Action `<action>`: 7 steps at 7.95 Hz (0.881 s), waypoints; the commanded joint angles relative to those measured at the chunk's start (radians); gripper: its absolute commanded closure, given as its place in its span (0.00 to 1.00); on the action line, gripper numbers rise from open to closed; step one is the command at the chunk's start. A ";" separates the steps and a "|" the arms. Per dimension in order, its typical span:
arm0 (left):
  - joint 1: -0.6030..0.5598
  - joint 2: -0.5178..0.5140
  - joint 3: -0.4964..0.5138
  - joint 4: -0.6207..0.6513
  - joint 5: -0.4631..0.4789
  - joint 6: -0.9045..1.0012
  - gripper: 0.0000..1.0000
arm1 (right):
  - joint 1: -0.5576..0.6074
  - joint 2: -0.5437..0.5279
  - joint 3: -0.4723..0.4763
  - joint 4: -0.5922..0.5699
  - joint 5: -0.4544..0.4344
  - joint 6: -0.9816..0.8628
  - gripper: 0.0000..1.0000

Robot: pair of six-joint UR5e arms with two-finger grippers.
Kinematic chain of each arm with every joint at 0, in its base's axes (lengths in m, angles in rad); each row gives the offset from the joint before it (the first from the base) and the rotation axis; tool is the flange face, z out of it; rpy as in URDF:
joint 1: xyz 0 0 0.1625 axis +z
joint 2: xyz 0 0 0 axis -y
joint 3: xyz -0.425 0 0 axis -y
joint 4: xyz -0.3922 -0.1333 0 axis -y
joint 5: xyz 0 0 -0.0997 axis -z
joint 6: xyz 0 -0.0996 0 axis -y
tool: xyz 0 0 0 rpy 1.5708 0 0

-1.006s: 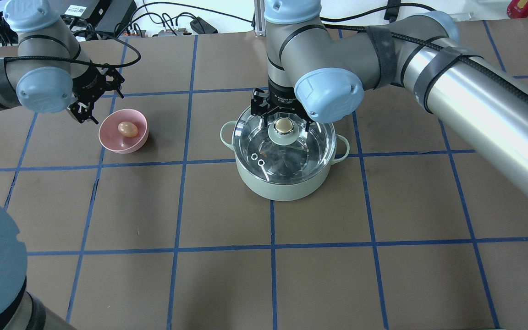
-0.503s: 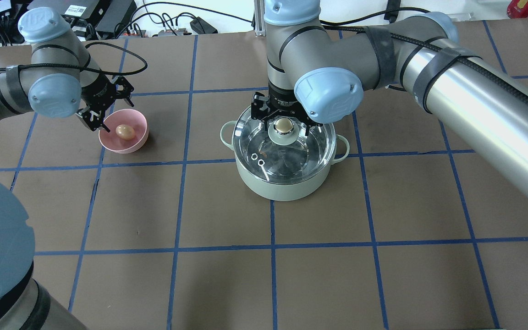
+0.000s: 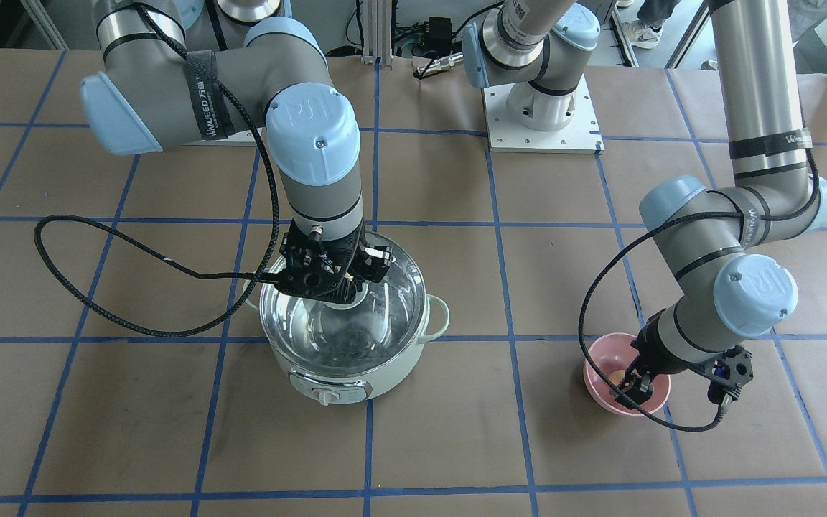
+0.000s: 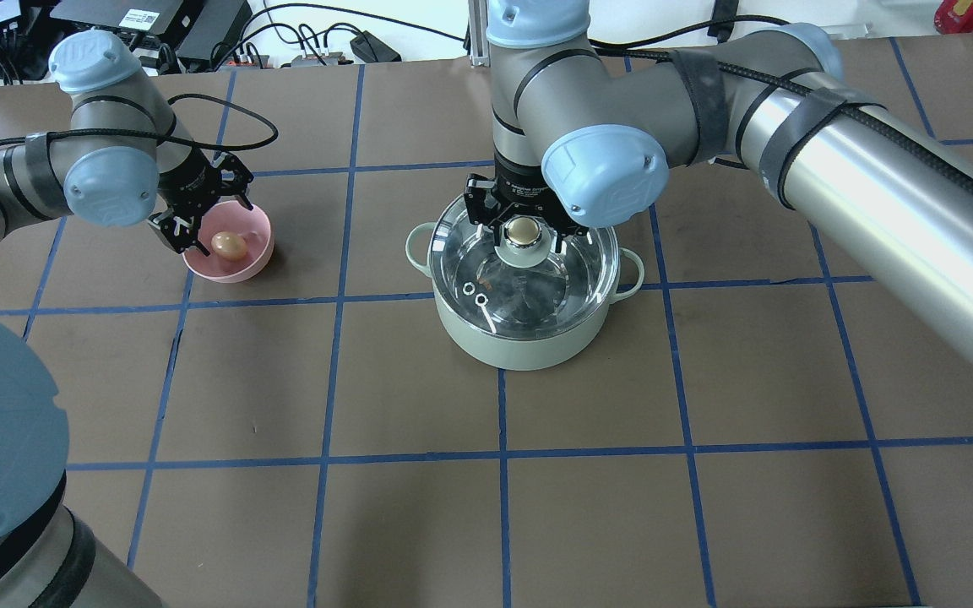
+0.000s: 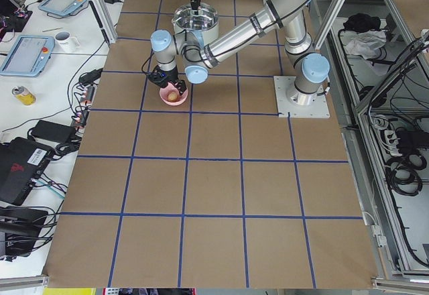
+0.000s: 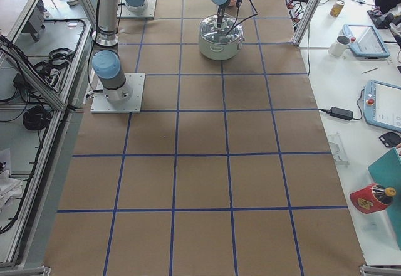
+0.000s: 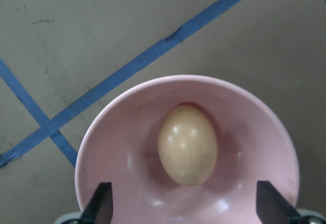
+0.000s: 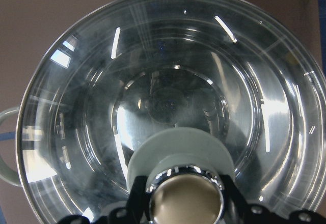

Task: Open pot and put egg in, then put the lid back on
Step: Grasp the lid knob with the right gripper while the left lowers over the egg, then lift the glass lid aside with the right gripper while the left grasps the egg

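Pot (image 4: 520, 346), pale mint green: standing near the middle of the brown, blue-taped tabletop (image 4: 706, 380), dial facing away from the robot. Lid (image 4: 537, 291), clear glass: sitting on the pot and covering it fully. Right gripper (image 8: 184, 203): pointing straight down over the lid, bracketing its beige-gold knob (image 4: 524, 230) narrowly with a finger on either side; not showing clearly whether pressing the knob or merely sitting just beside it.

Farther off, toward the robot's left and well apart from the pot: pink bowl (image 4: 237, 253), resting on the tabletop and cradling the egg (image 7: 187, 145), tan-brown, lying on its side at the bottom. Left gripper (image 7: 186, 206): hanging just over the bowl, spreading wide, holding its fingertips (image 7: 102, 206) inside the rim on either side of the egg without touching it.
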 commanded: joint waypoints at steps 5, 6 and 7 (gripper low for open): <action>0.004 -0.017 -0.006 0.004 0.003 0.011 0.20 | -0.029 -0.044 -0.049 0.005 -0.016 -0.133 1.00; 0.004 -0.020 -0.006 0.004 0.003 0.013 0.20 | -0.069 -0.067 -0.049 0.020 -0.015 -0.178 1.00; 0.004 -0.030 -0.006 0.005 0.003 0.013 0.20 | -0.131 -0.093 -0.049 0.056 -0.008 -0.265 1.00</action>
